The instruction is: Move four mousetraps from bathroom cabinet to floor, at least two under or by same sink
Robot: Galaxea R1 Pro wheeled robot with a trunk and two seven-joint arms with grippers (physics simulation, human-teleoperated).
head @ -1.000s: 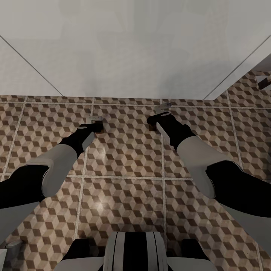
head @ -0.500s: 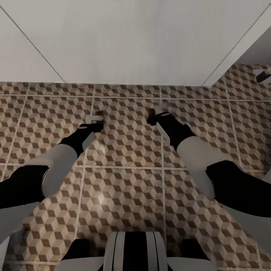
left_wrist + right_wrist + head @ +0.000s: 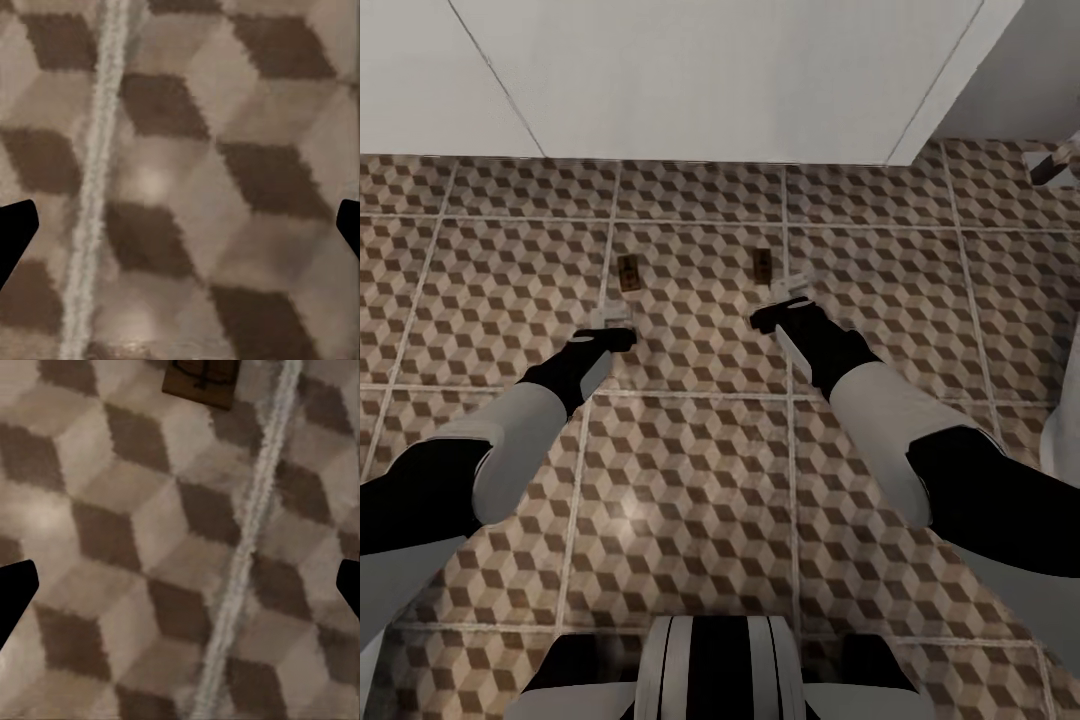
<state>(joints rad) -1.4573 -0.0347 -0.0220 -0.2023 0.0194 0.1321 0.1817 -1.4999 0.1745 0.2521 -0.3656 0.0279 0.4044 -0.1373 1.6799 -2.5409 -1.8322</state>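
From the head camera, you are looking down on the bathroom floor point(image 3: 690, 480), its cube-patterned tiles running up to a white panel point(image 3: 710, 70) at the top of the view. Two mousetraps lie flat on the tiles: the left mousetrap point(image 3: 628, 272) sits just ahead of your left gripper point(image 3: 612, 320), and the right mousetrap point(image 3: 762, 265) sits just ahead of your right gripper point(image 3: 792, 291). Neither trap touches a claw; a strip of bare tile separates each pair. Both grippers hang low over the floor with nothing between their fingers, though from this angle you cannot judge how wide they stand. At the far right edge a further small brown object point(image 3: 1055, 165) lies on the tiles, too cropped to identify.

Through the left wrist camera, your left claw is spread wide: its dark fingertips point(image 3: 16, 232) sit at opposite edges of the picture, with bare tile and a pale grout line point(image 3: 94, 180) between them.

Through the right wrist camera, your right claw is likewise released, fingertips point(image 3: 15, 589) wide apart over tile. The right mousetrap point(image 3: 201, 379) lies beyond the fingers, beside a grout line point(image 3: 247, 547), partly cut off by the frame.
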